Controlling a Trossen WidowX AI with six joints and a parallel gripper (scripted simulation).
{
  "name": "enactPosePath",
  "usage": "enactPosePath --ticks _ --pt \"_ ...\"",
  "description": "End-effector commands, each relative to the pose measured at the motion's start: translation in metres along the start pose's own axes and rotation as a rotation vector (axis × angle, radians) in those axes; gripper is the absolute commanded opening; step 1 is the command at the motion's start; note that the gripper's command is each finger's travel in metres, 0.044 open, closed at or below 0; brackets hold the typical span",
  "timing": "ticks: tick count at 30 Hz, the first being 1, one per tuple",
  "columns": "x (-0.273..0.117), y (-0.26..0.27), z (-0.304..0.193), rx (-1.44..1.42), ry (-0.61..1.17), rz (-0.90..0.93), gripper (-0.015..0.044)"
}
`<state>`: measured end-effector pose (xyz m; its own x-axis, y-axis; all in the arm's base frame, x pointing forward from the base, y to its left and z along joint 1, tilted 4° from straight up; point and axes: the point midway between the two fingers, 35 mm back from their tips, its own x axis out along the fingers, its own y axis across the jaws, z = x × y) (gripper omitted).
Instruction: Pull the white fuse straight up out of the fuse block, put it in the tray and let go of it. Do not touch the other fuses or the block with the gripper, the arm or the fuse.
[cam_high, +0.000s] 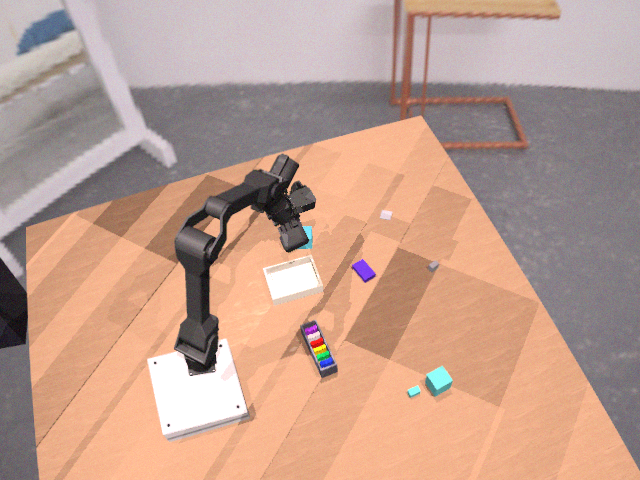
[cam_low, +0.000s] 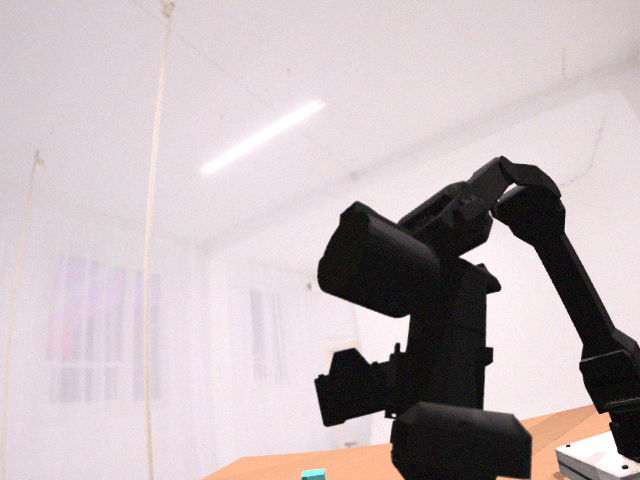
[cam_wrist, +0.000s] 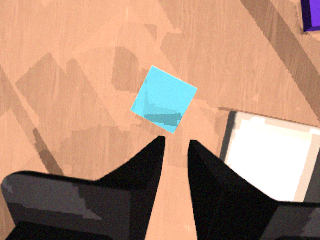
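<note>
Nearest my wrist view, the gripper (cam_wrist: 175, 142) has its jaws drawn close with only a thin gap of bare wood between them, and I see nothing held there. Just past the fingertips a cyan cube (cam_wrist: 164, 99) sits on the surface (cam_wrist: 75, 60), apart from them. To the right of the jaws lies the corner of the white tray (cam_wrist: 227, 140).

From the top view, working outward from the arm's white base plate (cam_high: 196, 395): the fuse block (cam_high: 318, 349) lies to the right of the base, a dark narrow box with a row of coloured fuses. The white fuse (cam_high: 313, 335) sits in it, second from the far end, between the purple one and the red one. Beyond the block is the tray, well apart from it, and beyond the tray the gripper hangs over the cyan cube. A purple flat block (cam_high: 363, 270) lies right of the tray. Farther right are a small grey piece (cam_high: 433, 265) and a small white piece (cam_high: 385, 214).
</note>
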<state>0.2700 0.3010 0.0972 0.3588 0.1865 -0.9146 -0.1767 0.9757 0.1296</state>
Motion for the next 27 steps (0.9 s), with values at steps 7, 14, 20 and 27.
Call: enactPosePath --ticks 7,14,20,27 --pt "-0.012 -0.174 0.004 -0.045 0.175 -0.154 0.0071" --pt "-0.035 -0.265 -0.033 -0.044 0.303 -0.168 0.0071" --pt "-0.036 -0.271 -0.037 -0.044 0.311 -0.167 0.0071" --pt "-0.032 -0.273 -0.038 -0.044 0.311 -0.167 0.0071"
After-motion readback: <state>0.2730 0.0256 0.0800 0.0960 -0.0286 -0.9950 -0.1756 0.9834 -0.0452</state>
